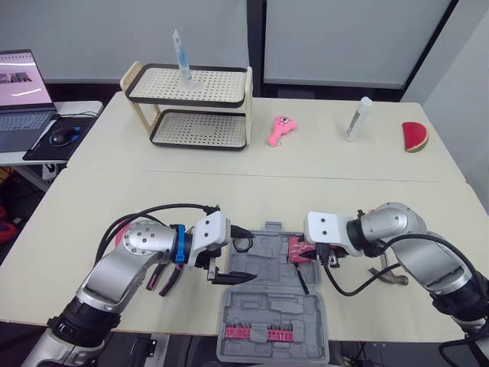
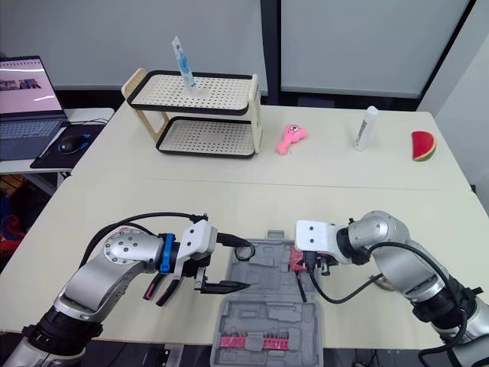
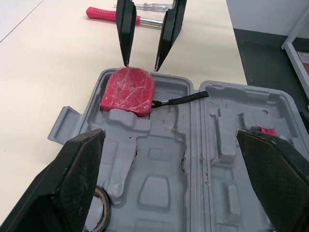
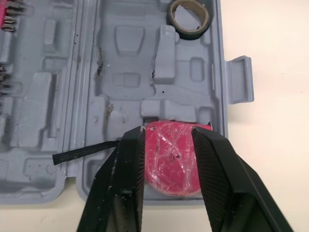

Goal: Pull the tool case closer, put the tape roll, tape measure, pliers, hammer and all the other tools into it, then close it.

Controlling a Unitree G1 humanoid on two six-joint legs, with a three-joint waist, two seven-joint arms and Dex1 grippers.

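The open tool case (image 1: 267, 306) lies at the counter's (image 1: 229, 191) near edge. The left gripper (image 1: 229, 277) hovers over its left side, fingers spread wide and released. The right gripper's (image 3: 141, 60) fingers are parted, empty, just above the red tape measure (image 4: 171, 159) lying in the case. The tape roll (image 4: 190, 32) sits in a corner recess.

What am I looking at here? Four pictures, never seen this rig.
A humanoid robot with two arms, each ending in a two-fingered gripper. Two pictures come from its head camera, looking down at a table; the other two from cameras on each wrist. An open grey tool case lies at the near edge, holding a tape roll and a red tape measure. The right gripper hovers open over the tape measure; the left gripper is open too, holding nothing. Pliers lie beside the case.
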